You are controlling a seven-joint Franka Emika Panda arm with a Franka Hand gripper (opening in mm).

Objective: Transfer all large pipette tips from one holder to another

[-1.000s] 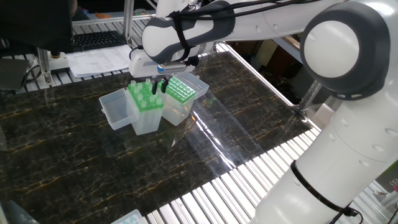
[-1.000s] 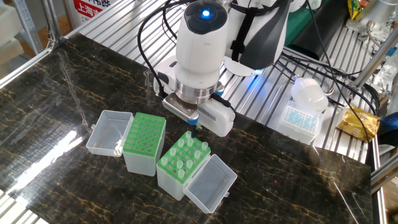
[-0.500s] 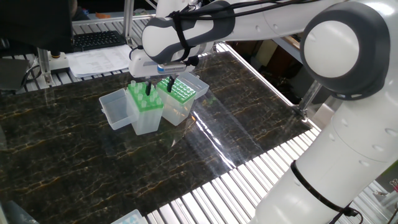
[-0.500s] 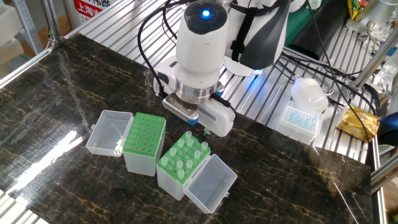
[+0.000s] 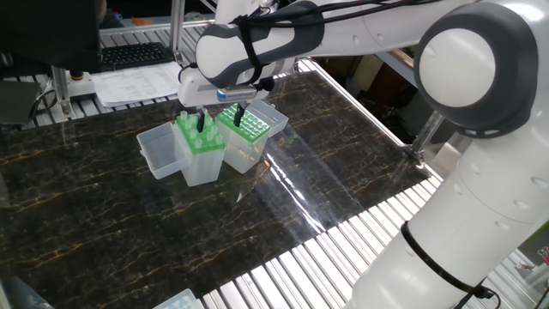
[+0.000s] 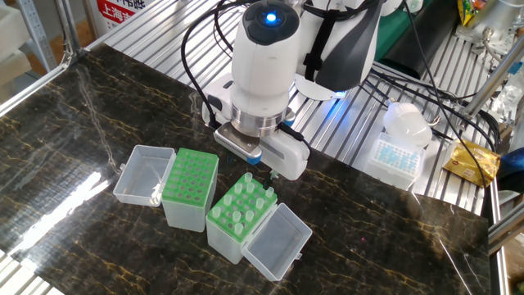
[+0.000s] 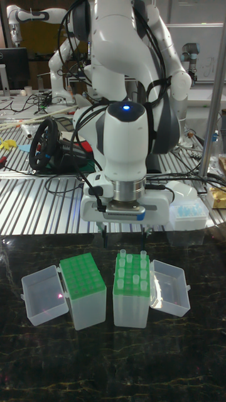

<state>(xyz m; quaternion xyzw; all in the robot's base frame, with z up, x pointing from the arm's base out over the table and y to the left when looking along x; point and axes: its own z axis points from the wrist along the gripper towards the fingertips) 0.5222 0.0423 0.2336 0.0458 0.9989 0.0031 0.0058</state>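
Gripper point(image 7: 124, 242) is hanging just above the back edge of the partly filled holder point(image 7: 131, 300), fingers now spread wide apart with nothing between them; a second ago they were close together. It is otherwise hovering at about the same spot. Large pipette tips point(image 6: 243, 202) are standing upright in the partly filled holder, collars up, none lifted out. The empty holder point(image 6: 189, 188) is sitting just beside it, all holes bare, same as before. Both clear lids point(image 6: 141, 174) are lying hinged open on the dark table point(image 6: 74, 123), unmoved.
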